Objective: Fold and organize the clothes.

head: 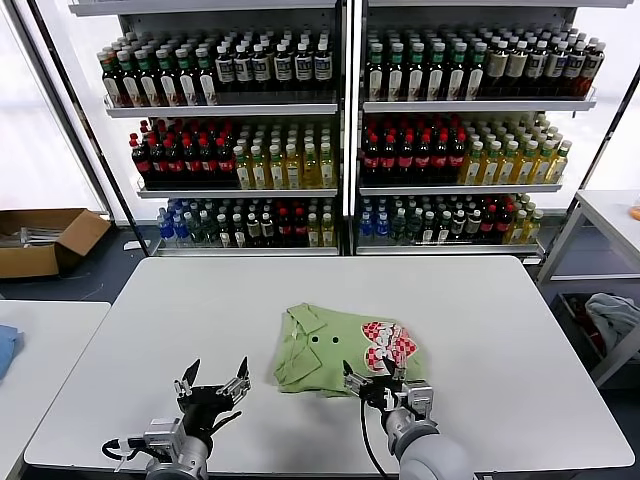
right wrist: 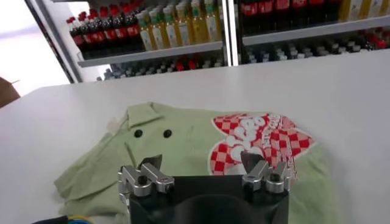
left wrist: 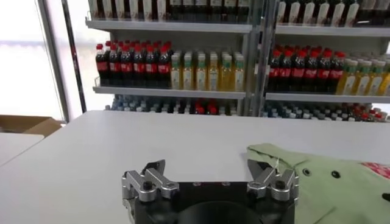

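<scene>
Shirt (head: 345,347) sits on the white desk (head: 200,310), right of centre and toward the near edge. I see it bunched into a rough folded bundle, collar (head: 300,318) on its left far side, two dark buttons (right wrist: 152,133) showing, red-and-white checkered print (head: 388,343) on its right half.

Right pincer (head: 374,378) is at the shirt's near edge, fingers apart, gripping nothing. In the right wrist view the right pincer (right wrist: 201,167) hangs over the green fabric just near of the print; I can't tell if the tips touch the cloth.

Left pincer (head: 214,384) is over bare desk near the near edge, left of the shirt and clear of it, fingers apart and holding nothing. In the left wrist view the left pincer (left wrist: 207,173) has the shirt's collar side (left wrist: 317,182) just to its right.

Behind the desk: shelves (head: 340,105) packed with bottles. Cardboard box (head: 45,240) on the floor far left. Second white table (head: 45,345) at left.
</scene>
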Motion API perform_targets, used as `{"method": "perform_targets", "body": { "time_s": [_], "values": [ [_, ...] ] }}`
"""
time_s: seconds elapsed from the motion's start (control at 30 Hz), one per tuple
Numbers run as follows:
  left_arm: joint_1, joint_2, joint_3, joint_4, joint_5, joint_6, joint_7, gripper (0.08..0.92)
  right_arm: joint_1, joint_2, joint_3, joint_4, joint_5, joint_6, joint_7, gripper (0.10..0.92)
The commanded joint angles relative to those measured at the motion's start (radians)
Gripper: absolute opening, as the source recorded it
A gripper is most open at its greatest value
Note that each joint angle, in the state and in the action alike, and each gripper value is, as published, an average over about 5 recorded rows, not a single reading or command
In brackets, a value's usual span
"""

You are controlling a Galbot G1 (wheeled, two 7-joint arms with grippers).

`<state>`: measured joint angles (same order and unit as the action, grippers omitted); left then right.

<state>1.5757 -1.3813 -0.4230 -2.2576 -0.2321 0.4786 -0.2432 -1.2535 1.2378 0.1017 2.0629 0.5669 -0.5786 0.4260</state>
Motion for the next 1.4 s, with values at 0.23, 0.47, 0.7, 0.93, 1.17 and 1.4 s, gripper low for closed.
{"method": "perform_targets", "body": {
  "time_s": [0.23,0.47,0.7,0.93,1.17,1.4],
  "values": [
    [0.001,-0.002,-0.002,0.005,0.001,0.000,0.001,0.823,-0.017,-0.002,-0.022,-0.072,-0.019,-0.001,0.028,0.823],
    [0.000,-0.004,0.000,0.013,0.001,0.001,0.002,0.823,-0.032,-0.009,0.024,0.069,-0.010,-0.001,0.021,0.823],
    [-0.001,-0.014,0.013,0.017,0.005,-0.006,0.004,0.823,-0.007,0.004,0.072,0.132,-0.132,0.001,-0.002,0.823],
    [0.004,-0.013,0.019,0.012,0.013,-0.009,0.005,0.823,0.119,0.110,0.035,-0.057,-0.203,0.001,0.015,0.823],
    [0.018,-0.009,0.009,-0.003,0.012,-0.011,0.006,0.823,0.175,0.163,0.003,-0.226,-0.239,-0.002,0.042,0.823],
    [0.011,-0.007,0.011,0.002,0.010,-0.007,0.007,0.823,0.170,0.155,0.008,-0.268,-0.223,-0.002,0.038,0.823]
  ]
}}
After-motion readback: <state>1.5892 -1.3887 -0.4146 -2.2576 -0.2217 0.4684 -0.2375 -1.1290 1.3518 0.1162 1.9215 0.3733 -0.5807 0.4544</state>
